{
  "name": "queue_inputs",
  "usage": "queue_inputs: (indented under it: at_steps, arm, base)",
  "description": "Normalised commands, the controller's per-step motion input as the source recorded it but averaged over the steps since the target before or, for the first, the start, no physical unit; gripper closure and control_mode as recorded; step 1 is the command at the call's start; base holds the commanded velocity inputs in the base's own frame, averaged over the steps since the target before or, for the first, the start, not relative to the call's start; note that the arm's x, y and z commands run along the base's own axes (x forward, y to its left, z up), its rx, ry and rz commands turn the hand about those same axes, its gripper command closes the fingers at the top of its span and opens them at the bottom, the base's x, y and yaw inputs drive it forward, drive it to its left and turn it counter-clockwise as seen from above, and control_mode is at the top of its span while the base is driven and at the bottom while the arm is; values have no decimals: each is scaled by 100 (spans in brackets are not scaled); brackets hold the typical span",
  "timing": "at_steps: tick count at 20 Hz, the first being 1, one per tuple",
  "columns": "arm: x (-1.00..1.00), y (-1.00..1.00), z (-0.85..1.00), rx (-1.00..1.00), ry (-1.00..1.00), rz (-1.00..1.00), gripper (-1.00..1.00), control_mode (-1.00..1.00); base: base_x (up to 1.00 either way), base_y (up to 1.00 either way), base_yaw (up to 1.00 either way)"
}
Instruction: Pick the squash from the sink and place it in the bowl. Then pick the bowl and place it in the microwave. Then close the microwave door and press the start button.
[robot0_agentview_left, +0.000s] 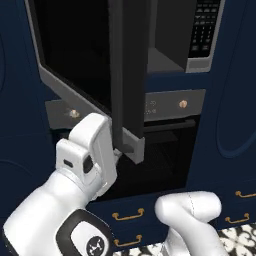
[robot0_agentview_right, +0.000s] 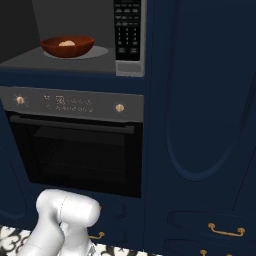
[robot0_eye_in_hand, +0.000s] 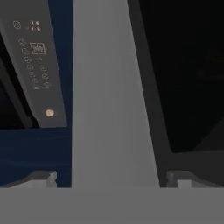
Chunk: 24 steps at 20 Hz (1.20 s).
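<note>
The microwave door (robot0_agentview_left: 90, 55) stands swung out toward the robot, its dark glass panel seen at a slant in the left base view and its grey steel free edge running down to a lower corner in front of the oven (robot0_agentview_right: 75, 145). The end effector (robot0_agentview_left: 117, 155) sits right at that lower corner: the white hand is pressed up close beside the door's edge, and in the hand view the pale grey edge of the door (robot0_eye_in_hand: 113, 96) rises straight up between the two finger tips (robot0_eye_in_hand: 41, 178), which stand far apart on either side of it. The fingers look spread wide, with the door edge in the gap; whether either tip actually touches the steel I cannot tell.

The microwave (robot0_agentview_right: 75, 55) is open, and in the right base view the reddish-brown bowl (robot0_agentview_right: 67, 46) rests on the cavity floor on a pale round turntable, well above and behind the end effector. The squash (robot0_agentview_right: 67, 43) lies inside the bowl, a small tan lump just showing over the rim. The black keypad strip (robot0_agentview_right: 127, 30) runs down the microwave's right side, next to the bowl.

Below, the oven's control panel (robot0_agentview_right: 70, 104) with its brass knobs sits directly under the cavity, and brass drawer handles (robot0_agentview_left: 127, 215) show on the navy cabinets lower down.
</note>
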Motion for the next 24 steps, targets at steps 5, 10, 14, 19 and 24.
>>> queue_inputs:
  at_steps: [5,10,14,19,24]
  arm:
    - [-2,-100,4,9,1,0,-100,-100]
    - [21,-100,1,9,11,0,-100,-100]
    - [74,-100,1,5,22,0,-100,-100]
    - [100,-98,4,7,29,0,-100,-100]
    - [100,-58,2,5,34,0,-100,-100]
  base:
    - [0,0,0]
    - [0,0,0]
    - [0,0,0]
    - [0,0,0]
    - [0,0,0]
